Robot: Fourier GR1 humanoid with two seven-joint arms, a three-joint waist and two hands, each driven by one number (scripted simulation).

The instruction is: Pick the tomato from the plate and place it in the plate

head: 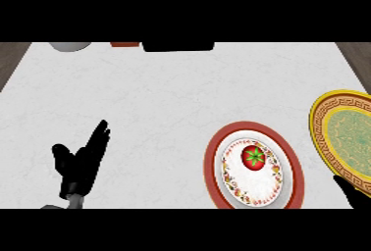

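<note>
White marbled stone makes up the worktop (159,93), which runs nearly the full width of what can be seen from above. Near its front edge, right of centre, sits a red-rimmed plate (220,147) with a white middle and a ring of small red and yellow flowers. On the upper half of that white middle lies the tomato (253,158), red with a green star-shaped stalk, untouched by either hand.

Just beside that plate, at the worktop's right edge, stands a second yellow plate (324,132) with a key-pattern border and a pale green centre; part of it runs out of sight to the right. The two plates are close but do not touch.

The left hand (81,164) rests over the front left part of the worktop, well apart from both plates, its fingers straight and pointing away from the robot, thumb out to the side, holding nothing. The right hand (354,192) shows only as a dark sliver at the front right corner, below the yellow plate; whether its fingers are spread or curled I cannot tell.

Along the back edge are a grey rounded object (70,46), a small reddish-brown thing (124,44) and a black block (178,46), all cut off too much to name, perhaps kitchenware.
</note>
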